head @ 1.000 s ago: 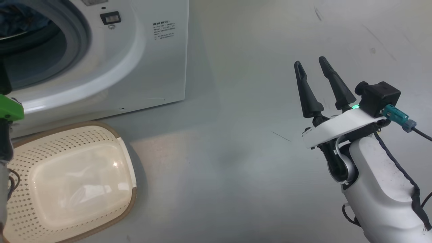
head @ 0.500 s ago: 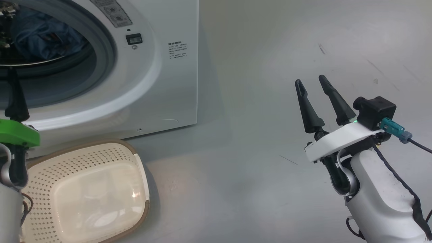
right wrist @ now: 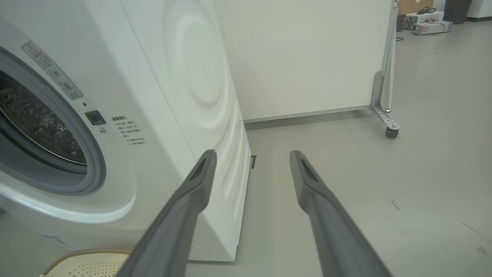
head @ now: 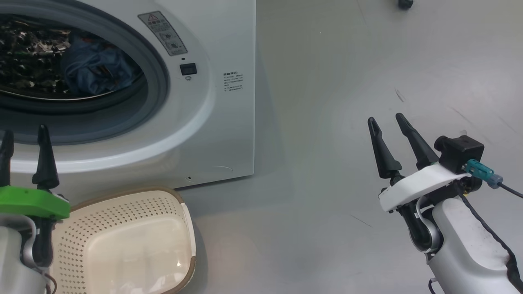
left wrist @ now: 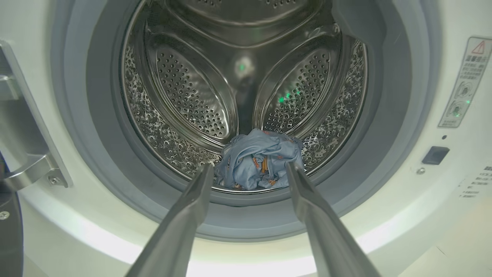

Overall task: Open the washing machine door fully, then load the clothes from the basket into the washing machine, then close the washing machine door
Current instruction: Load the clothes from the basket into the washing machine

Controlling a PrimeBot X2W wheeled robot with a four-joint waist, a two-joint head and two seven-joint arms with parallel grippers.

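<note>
Clothes [left wrist: 259,161], a crumpled light blue bundle with small orange prints, are lying at the bottom front of the drum [left wrist: 184,92], just behind the grey gasket [left wrist: 96,115] of the washer [head: 229,134]. Seen along the left gripper [left wrist: 249,166], the bundle is sitting framed between the two fingertips but deeper in. The fingers are standing wide apart, holding nothing, and hanging outside the opening, apart from the cloth. The basket [head: 135,191] is sitting on the floor [head: 310,122] just in front of the washer, below the opening, and is looking empty. The right gripper [head: 385,117] is hovering over bare floor well to the washer's right, its fingers also spread wide and empty.

With the basket empty and the clothes inside, loading is looking done, so the step in hand is probably closing the door. A metal hinge [left wrist: 34,169] is showing at the opening's left side, with a dark edge [left wrist: 8,231] below it that may be the door's rim; the door is presumably swung out to the left. To do this well, the left arm is likely needing to draw clear of the opening, get behind the door's edge far from the hinge, and push in a smooth arc until the latch catches. No cloth is trailing over the gasket, so pinching is looking unlikely.
</note>
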